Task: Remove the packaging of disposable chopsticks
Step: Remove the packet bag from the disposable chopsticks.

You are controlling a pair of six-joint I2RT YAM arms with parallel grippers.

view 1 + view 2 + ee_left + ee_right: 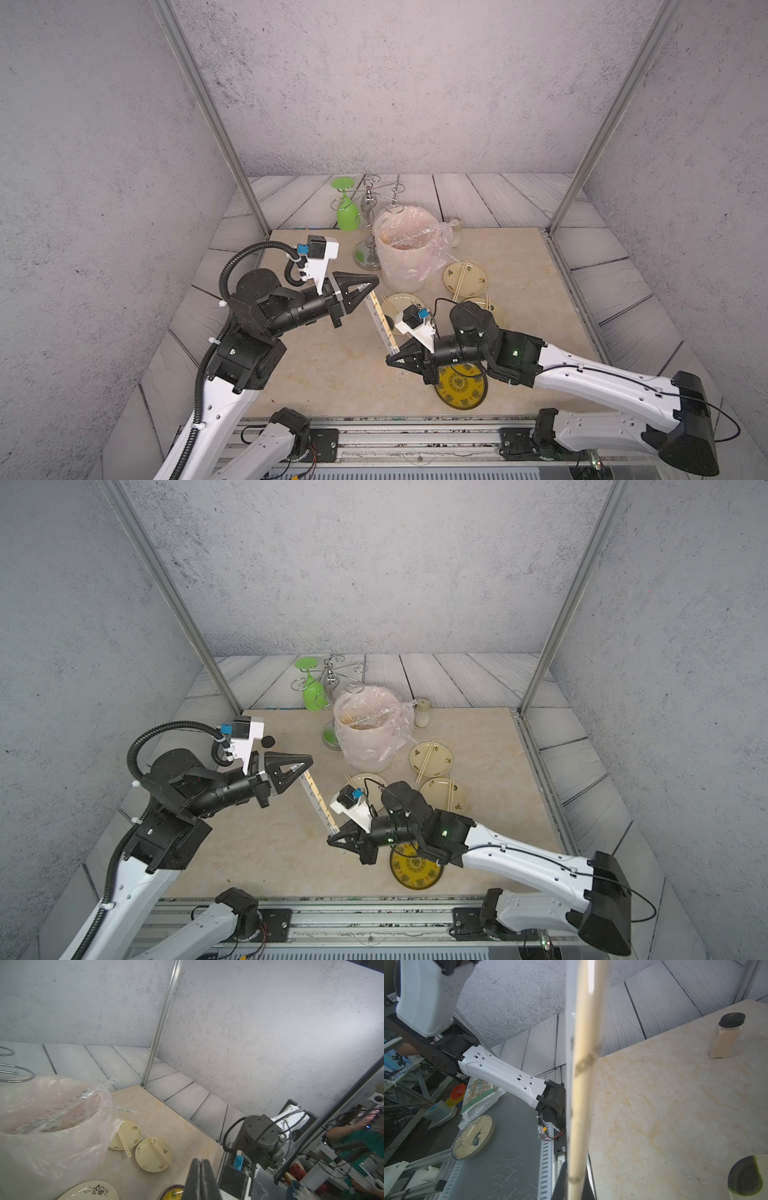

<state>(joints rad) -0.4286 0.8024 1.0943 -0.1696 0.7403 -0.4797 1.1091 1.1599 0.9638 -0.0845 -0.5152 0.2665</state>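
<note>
Two arms share one wrapped pair. In both top views the packaging sleeve (379, 325) (314, 803) is held slanted, up off the surface (316, 374), with the disposable chopsticks (385, 321) lying inside along one edge. My left gripper (373, 283) (307, 759) meets the sleeve's far, upper end, its fingers drawn together on it. My right gripper (390, 360) (332, 840) is clamped on the near, lower end. Beyond them stands a bag-lined bin (405, 266), and small plates (464, 276) beside it carry bare sticks (460, 281). A yellow plate (461, 388) lies under my right arm.

From the left wrist I see the fingers (194, 1180) pressed flat together with only a thin seam between them. What they pinch is hidden from this angle. The bin (52, 1136) sits close by, with clear printed wrappers (83, 1095) in its bag. Past it, two plates each hold an unwrapped pair (162, 1154).

From the right wrist the sleeve (571, 1064) rises straight out from between the dark fingers (560, 1184), which grip it at its base. A tan stick (581, 1095) shows through the plastic, crossed by dark print marks. A spice jar (724, 1041) stands well apart on the surface.
</note>
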